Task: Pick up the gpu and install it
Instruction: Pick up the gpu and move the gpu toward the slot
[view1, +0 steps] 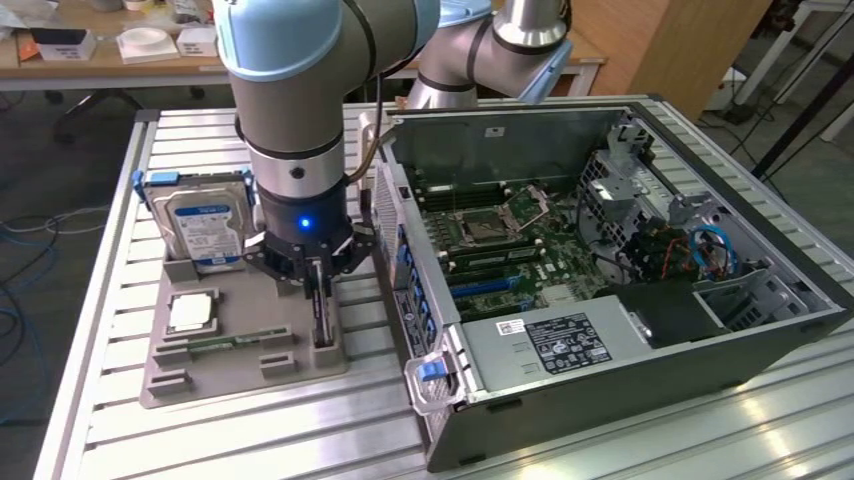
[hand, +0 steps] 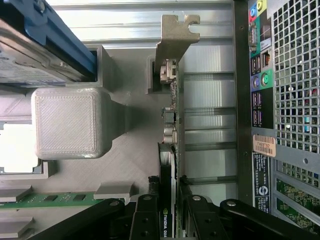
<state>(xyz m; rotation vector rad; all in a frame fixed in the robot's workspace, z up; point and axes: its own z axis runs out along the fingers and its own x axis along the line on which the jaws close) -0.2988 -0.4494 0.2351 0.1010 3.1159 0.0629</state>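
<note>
A: Pincer (view1: 318, 290) state?
B: Nearly closed, gripping the gpu (hand: 172, 125): thin green circuit card, black cooler, silver end bracket. Black fingers (hand: 145, 220) sit against both faces.
A: Where's the card?
B: Standing on edge in its slot in the grey plastic holder tray (view1: 240, 375), on the slatted aluminium table (view1: 160, 440). Silver blue-labelled hard drive (view1: 200, 225) stands upright in the same tray. Small green RAM stick (view1: 227, 343) stands on its long edge nearby. Open black computer case (view1: 641, 300) sits just beside, at the exterior view's right.
</note>
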